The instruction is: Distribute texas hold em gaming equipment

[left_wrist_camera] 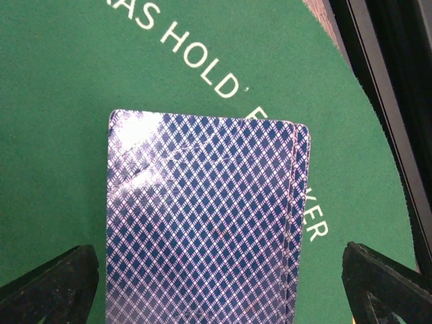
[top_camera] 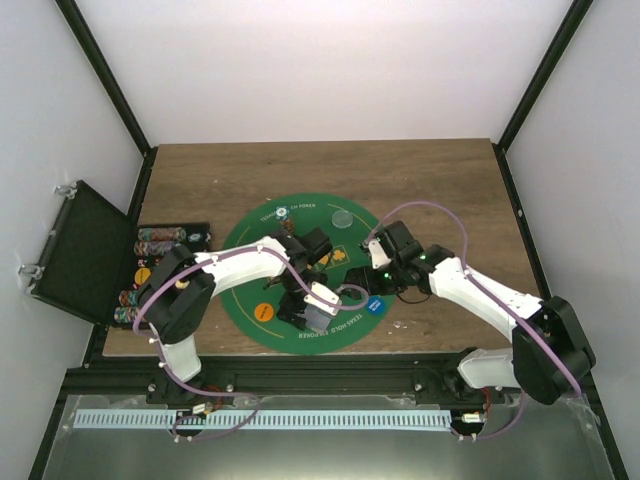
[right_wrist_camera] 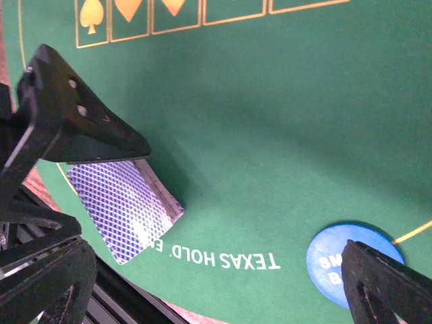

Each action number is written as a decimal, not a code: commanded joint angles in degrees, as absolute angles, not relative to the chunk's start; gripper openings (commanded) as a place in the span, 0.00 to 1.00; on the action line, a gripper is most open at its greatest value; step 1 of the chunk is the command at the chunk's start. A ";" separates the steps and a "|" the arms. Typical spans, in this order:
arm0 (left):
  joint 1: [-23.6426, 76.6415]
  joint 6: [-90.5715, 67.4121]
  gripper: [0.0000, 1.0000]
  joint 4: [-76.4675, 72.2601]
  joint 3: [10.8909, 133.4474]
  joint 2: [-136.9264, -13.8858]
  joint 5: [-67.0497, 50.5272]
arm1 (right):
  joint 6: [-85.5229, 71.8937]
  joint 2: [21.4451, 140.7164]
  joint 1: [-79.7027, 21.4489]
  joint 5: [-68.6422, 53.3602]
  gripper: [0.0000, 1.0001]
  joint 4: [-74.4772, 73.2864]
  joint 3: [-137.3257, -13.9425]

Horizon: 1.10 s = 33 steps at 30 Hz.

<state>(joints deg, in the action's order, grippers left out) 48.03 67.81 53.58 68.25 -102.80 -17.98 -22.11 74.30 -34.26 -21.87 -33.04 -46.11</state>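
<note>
Left fingers (left_wrist_camera: pixel 54 283) are seen at the two bottom corners of the left wrist view, set wide apart. The left gripper (left_wrist_camera: pixel 216 290) is held over the cards (left_wrist_camera: pixel 202 223), with clear mat on either side between each finger and the card edges. Nothing is gripped.

The cards are laid face down, backs in a blue-and-white diamond pattern. At least two are stacked, the lower one offset slightly to the right. They are placed on the green mat (left_wrist_camera: pixel 67 81), at its near rim and over part of the white "TEXAS HOLD'EM" lettering.

Right gripper (right_wrist_camera: pixel 216 283): fingers spread wide, nothing held, mat visible between them. In the right wrist view the cards (right_wrist_camera: pixel 121 202) are found at lower left, under the black body of the left gripper. A blue disc (right_wrist_camera: pixel 337 260) with white letters is seen flat on the mat at lower right, partly covered by the right finger. The letters cannot be read in full. Gold suit symbols (right_wrist_camera: pixel 128 10) are printed along the top.

In the top view the round mat (top_camera: pixel 250 250) is centred on the wooden table (top_camera: pixel 450 190). An orange disc (top_camera: pixel 263 312) is noted near the left rim of the mat and a pale disc (top_camera: pixel 341 217) near the far rim. An open black case (top_camera: pixel 80 250) is set at the left table edge, with rows of discs in its tray.
</note>
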 commanded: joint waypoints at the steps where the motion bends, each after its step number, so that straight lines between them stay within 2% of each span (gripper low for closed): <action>1: 48.45 69.80 1.00 52.27 67.24 -102.41 -17.68 | -23.38 74.05 -33.28 -20.53 1.00 -33.14 -45.88; 7: 48.56 70.31 0.99 50.29 64.95 -104.13 -12.77 | -23.42 73.74 -33.23 -20.37 1.00 -33.27 -46.14; 11: 48.58 69.65 0.94 49.59 64.51 -104.38 -12.35 | -23.37 73.66 -33.22 -20.28 1.00 -33.30 -46.46; 14: 48.52 68.73 0.85 47.72 63.20 -103.57 -12.64 | -23.64 73.81 -33.22 -20.27 1.00 -32.89 -46.41; 18: 48.53 67.63 0.67 44.11 60.20 -101.38 -12.61 | -24.20 74.17 -33.18 -20.19 1.00 -32.39 -46.12; 21: 48.58 66.50 0.60 42.49 58.81 -100.04 -12.55 | -24.64 74.09 -33.07 -20.42 1.00 -32.04 -46.10; 27: 47.52 60.45 0.58 44.41 61.35 -95.65 -18.13 | -25.70 71.22 -28.77 -28.06 1.00 -28.32 -44.38; 33: 44.13 55.09 0.58 51.51 67.80 -91.78 -17.17 | -26.12 67.99 -25.13 -38.52 1.00 -21.40 -43.33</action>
